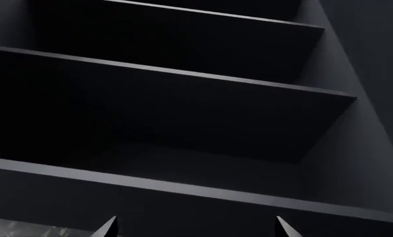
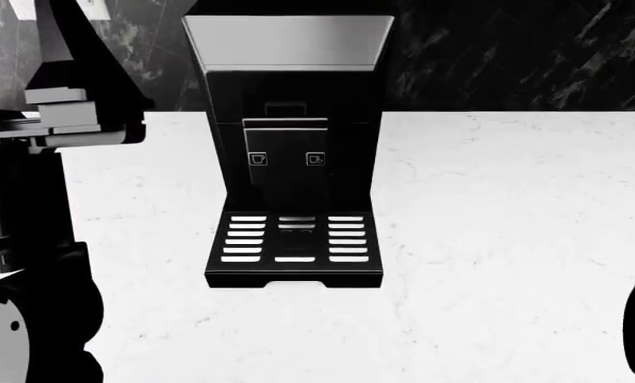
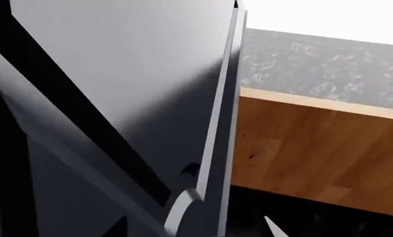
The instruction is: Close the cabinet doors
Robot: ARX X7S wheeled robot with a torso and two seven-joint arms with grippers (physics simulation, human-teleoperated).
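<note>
Black shelves (image 1: 183,74) fill the left wrist view, the left gripper (image 1: 195,228) spread apart and unladen. The right gripper (image 3: 196,224) meets a cabinet door (image 3: 117,74) edge; its grip I cannot tell.

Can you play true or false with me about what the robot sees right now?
1. A coffee machine stands on the white counter. True.
2. A cup sits on the machine's drip tray. False: the tray holds nothing.
3. The left wrist camera looks into dark shelves with nothing on them. True.
4. The right wrist camera shows a cabinet door shut flat. False: the door stands open, its edge toward the camera, with a wooden panel beside it.
5. The left claw has its two tips apart. True.
</note>
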